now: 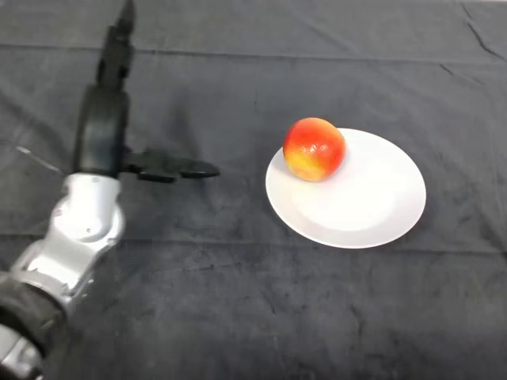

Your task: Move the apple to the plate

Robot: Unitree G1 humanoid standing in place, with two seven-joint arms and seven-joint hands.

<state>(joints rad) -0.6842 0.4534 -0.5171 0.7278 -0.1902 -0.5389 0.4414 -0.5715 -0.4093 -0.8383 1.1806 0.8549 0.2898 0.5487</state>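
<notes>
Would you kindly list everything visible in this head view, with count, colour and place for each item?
apple: one, red and yellow, resting on the upper-left part of the plate, by its rim.
plate: one, white, round, on the cloth right of centre.
cloth: one, dark grey, wrinkled, covering the whole table.
left arm: one, silver-grey, entering from the lower left.
left hand: one, black, open, fingers straight and pointing up the view, thumb sticking out towards the plate; it is well apart from the apple and holds nothing.
</notes>
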